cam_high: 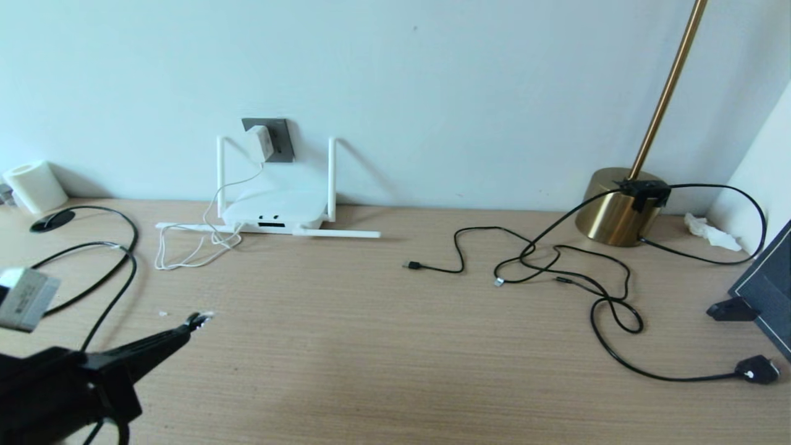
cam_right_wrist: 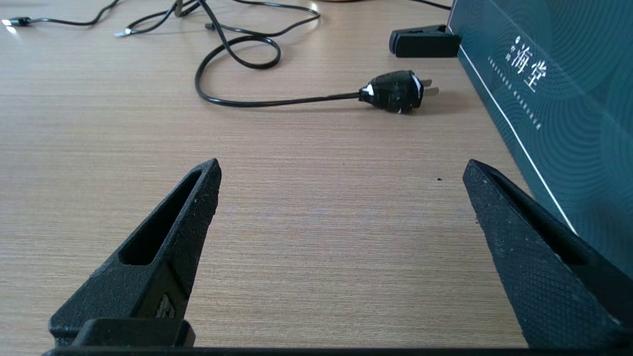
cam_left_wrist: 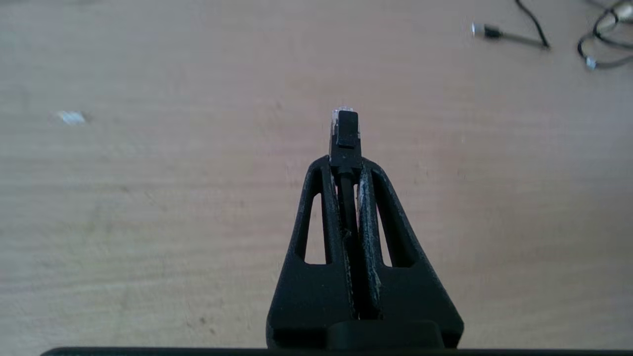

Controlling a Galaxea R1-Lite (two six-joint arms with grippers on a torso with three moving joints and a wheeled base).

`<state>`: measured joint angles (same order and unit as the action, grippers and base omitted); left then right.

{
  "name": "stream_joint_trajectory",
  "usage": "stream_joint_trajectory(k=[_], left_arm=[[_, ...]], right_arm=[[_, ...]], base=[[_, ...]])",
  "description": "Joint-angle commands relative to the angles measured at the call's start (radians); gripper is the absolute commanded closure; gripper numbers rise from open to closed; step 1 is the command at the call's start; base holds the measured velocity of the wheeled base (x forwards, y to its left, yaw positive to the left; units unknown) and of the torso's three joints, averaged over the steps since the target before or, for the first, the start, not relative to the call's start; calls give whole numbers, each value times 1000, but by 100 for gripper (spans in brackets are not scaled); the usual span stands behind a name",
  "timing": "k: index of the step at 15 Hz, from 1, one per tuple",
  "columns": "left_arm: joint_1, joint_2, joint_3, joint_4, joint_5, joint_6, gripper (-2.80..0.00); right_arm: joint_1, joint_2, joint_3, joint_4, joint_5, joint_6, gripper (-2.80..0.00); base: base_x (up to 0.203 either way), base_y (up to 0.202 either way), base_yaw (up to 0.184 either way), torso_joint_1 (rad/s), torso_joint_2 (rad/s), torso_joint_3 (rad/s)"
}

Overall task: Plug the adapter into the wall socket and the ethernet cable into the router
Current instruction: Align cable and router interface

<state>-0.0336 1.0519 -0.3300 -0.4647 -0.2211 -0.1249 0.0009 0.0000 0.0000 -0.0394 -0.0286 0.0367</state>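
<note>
Nearest the camera, at the lower left of the head view, the left gripper (cam_high: 196, 320) hovers above the wooden table (cam_high: 346, 346) with its fingers pinched tight on the ethernet cable (cam_high: 102, 309), whose black length loops back toward the left edge. Its wrist view shows what the head view barely resolves: the clear-tipped connector (cam_left_wrist: 344, 129) juts out just past the fingertips, over bare wood. Beyond it, a loose coil of thin white cord (cam_high: 185, 247) lies on the table, between the gripper and the router (cam_high: 275, 213), which sits flat against the wall with two antennas upright and two lying along the table. Above the router, the adapter (cam_high: 261, 143) sits in the wall socket (cam_high: 275, 139). A white roll (cam_high: 36, 185) stands far left. To the right, well apart, thin black cables (cam_high: 556, 266) tangle before a brass lamp base (cam_high: 618, 210). Only the right wrist view shows the right gripper (cam_right_wrist: 341, 173), jaws spread wide and empty, low over the table near a black mains plug (cam_right_wrist: 395, 91) and a dark teal box (cam_right_wrist: 554, 89).
</note>
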Motion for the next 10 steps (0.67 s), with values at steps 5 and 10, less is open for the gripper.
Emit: stream_joint_trajectory(k=[5, 10], left_arm=[[24, 167, -49, -107, 85, 2, 0], [71, 557, -159, -358, 93, 8, 0]], right_arm=[[0, 1, 11, -1, -1, 0, -280], [0, 0, 11, -1, -1, 0, -280]], base=[[0, 0, 0, -2, 7, 4], [0, 0, 0, 0, 0, 0]])
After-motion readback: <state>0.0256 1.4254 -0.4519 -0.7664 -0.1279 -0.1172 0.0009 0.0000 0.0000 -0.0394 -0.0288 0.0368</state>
